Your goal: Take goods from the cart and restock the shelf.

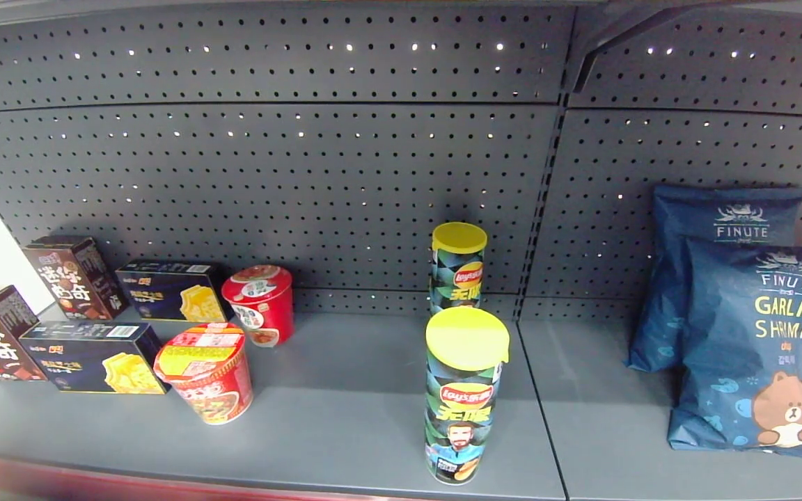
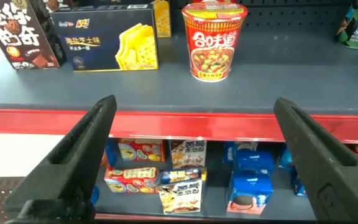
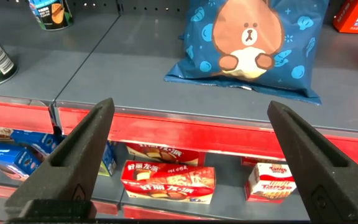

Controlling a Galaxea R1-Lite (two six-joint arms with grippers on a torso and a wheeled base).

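Left gripper [image 2: 194,102] and right gripper [image 3: 190,104] both hang at the shelf [image 1: 345,410] front edge, fingers [image 2: 73,155] wide apart and empty, probably ready to fetch stock. Chip cans [image 1: 466,390] at centre frame, cup noodles [image 1: 207,372] left and shrimp snack bags [image 1: 763,348] right stand in rows, labels out for shoppers.

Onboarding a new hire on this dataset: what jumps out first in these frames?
Two yellow-lidded chip cans stand one behind the other in the middle of the shelf. Blue snack bags stand at its right, red noodle cups and dark boxes at its left. The left gripper and right gripper are open, facing the shelf's red front edge.
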